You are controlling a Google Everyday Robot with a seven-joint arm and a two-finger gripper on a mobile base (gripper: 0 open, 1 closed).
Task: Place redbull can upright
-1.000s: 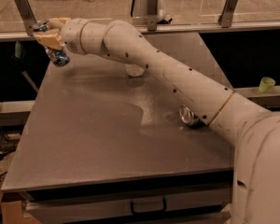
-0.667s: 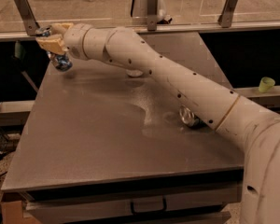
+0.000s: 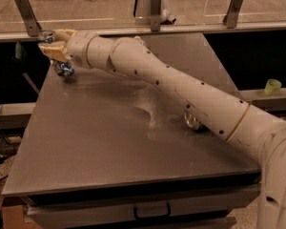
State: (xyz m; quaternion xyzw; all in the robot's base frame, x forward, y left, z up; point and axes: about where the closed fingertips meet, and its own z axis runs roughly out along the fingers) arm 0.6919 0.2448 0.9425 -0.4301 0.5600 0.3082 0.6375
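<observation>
Camera view: the robot's gripper point(image 3: 55, 51) reaches to the far left corner of the grey table point(image 3: 109, 147), its tan fingers closed around the middle of the redbull can point(image 3: 63, 69). The can hangs tilted, blue lower end just above or touching the tabletop, apparently so it can be set down on its base. The fingers cover the can's midsection, and contact with the table cannot be confirmed. A shiny round object point(image 3: 192, 121) near the right edge is largely hidden behind the arm and cannot be identified. A pale green cup point(image 3: 272, 86) sits on the ledge beyond.
</observation>
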